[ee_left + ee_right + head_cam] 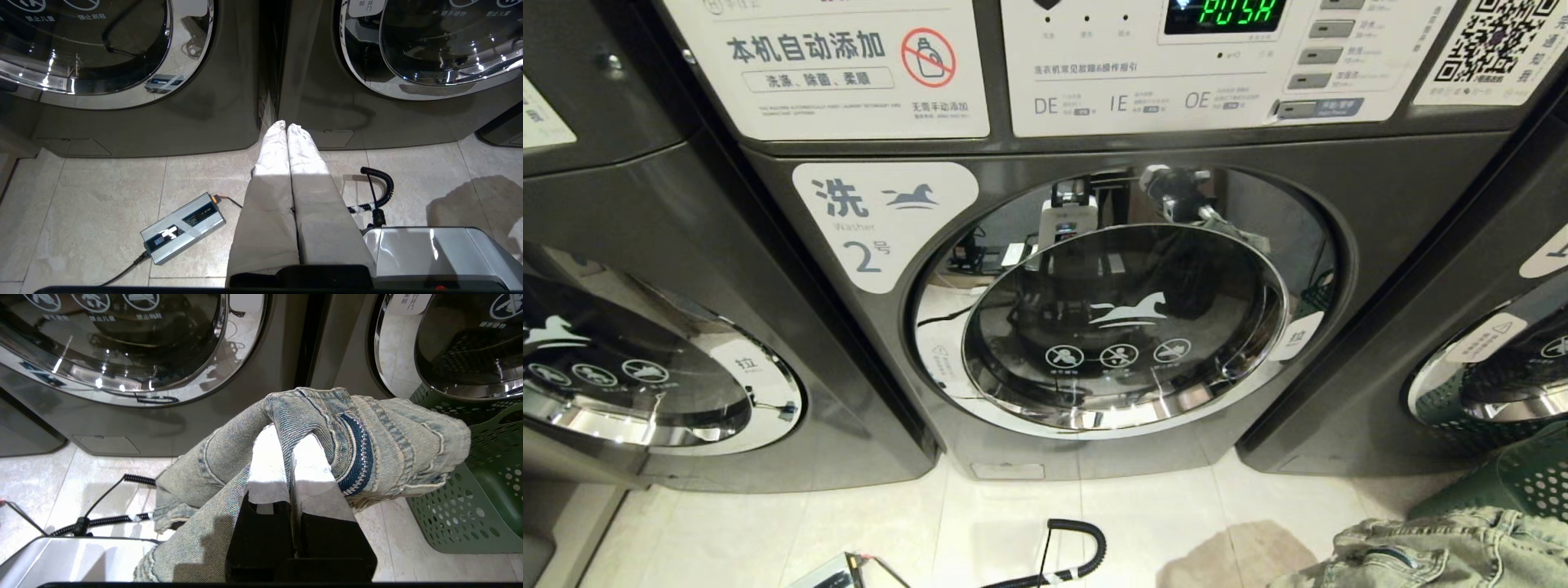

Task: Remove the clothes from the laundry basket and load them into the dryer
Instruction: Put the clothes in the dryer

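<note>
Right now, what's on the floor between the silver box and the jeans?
A black curly cable lies there on the pale tiles, between the silver box and the jeans. The head view shows it.

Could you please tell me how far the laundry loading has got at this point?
Done: a denim garment is out of the laundry basket. In hand: the right gripper is shut on it, low near the floor. Left: loading the dryer; nothing shows as loaded. The left gripper is shut and empty.

Washer label [882, 220]: "洗 Washer 2号" (horse emblem); display [1225, 15]: apparently "PUSH".
</note>
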